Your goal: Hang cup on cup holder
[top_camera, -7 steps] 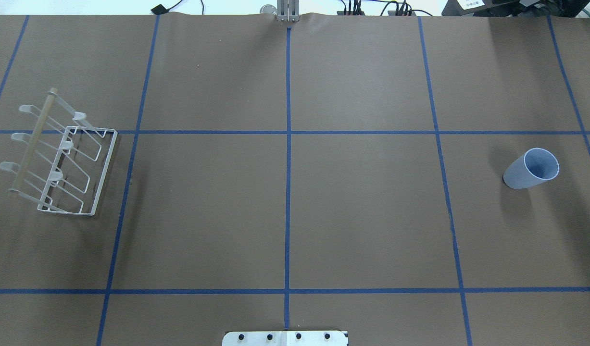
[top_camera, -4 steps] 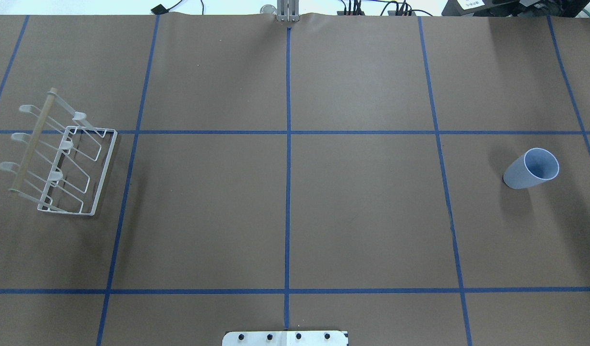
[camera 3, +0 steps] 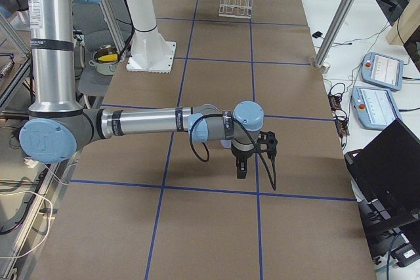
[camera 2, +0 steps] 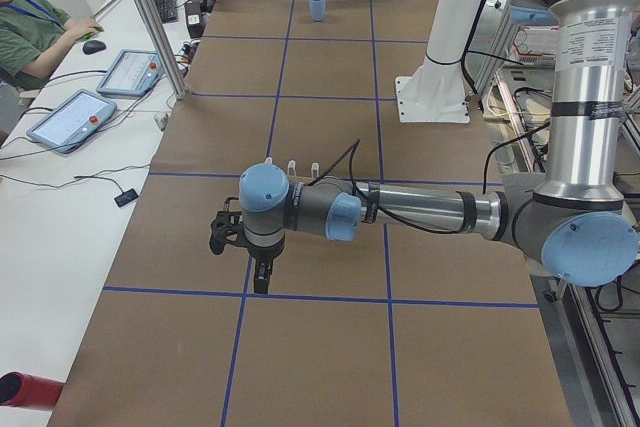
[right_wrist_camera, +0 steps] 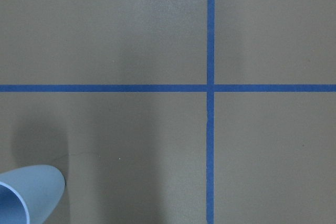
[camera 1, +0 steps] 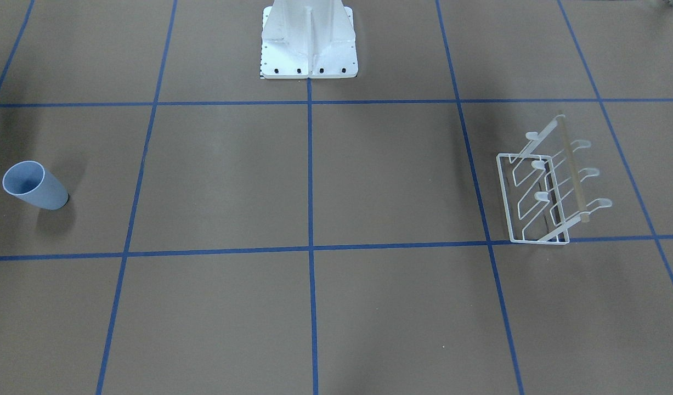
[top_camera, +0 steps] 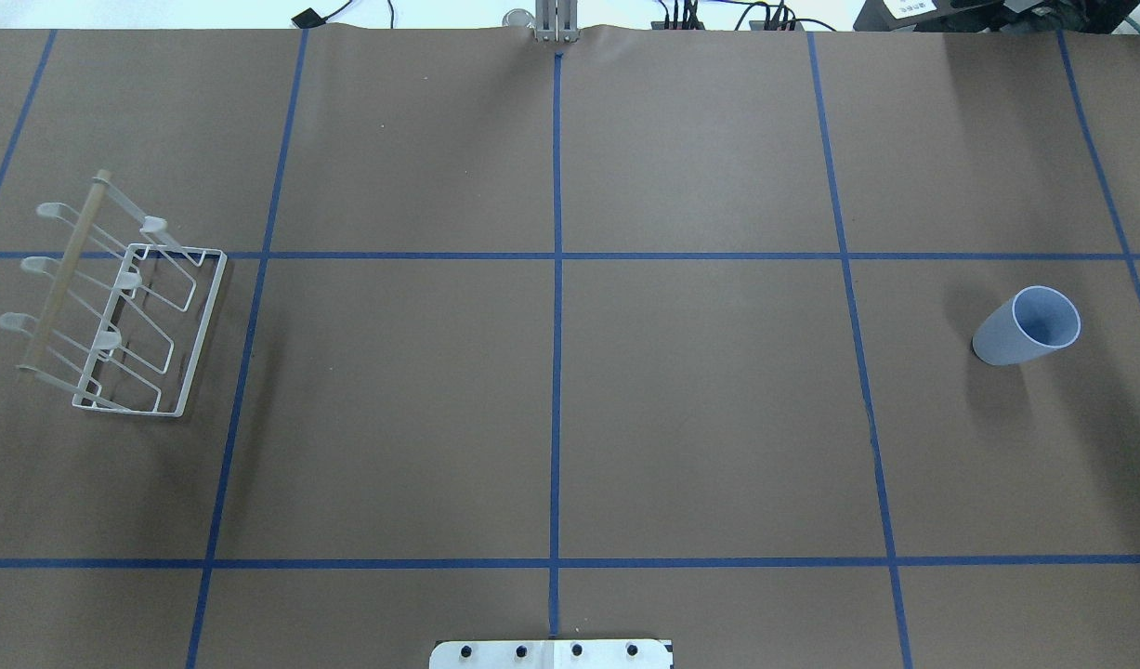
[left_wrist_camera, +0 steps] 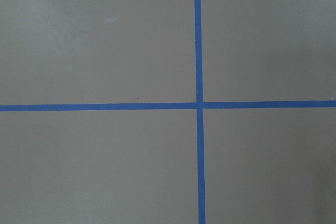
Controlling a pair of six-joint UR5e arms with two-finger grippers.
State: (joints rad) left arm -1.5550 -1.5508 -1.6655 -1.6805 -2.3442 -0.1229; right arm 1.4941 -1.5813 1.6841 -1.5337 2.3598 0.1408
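Observation:
The light blue-grey cup (top_camera: 1020, 330) stands upright, rim up, at the table's far right; it also shows in the front view (camera 1: 37, 189), the left side view (camera 2: 317, 7) and the right wrist view's bottom-left corner (right_wrist_camera: 26, 195). The white wire cup holder (top_camera: 124, 307) with its wooden rod stands at the far left, with nothing on its prongs (camera 1: 550, 186) (camera 3: 236, 1). My left gripper (camera 2: 262, 275) hangs above the table near the holder. My right gripper (camera 3: 241, 168) hangs above the table at the cup's end. Both show only in the side views, and they are open.
The white robot pedestal (camera 1: 309, 44) stands at the table's middle edge. Aluminium posts (camera 2: 150, 17) (camera 3: 338, 18) stand at the operators' side. Tablets (camera 2: 70, 117), a laptop (camera 3: 387, 168) and a seated person (camera 2: 30, 27) are beyond that edge.

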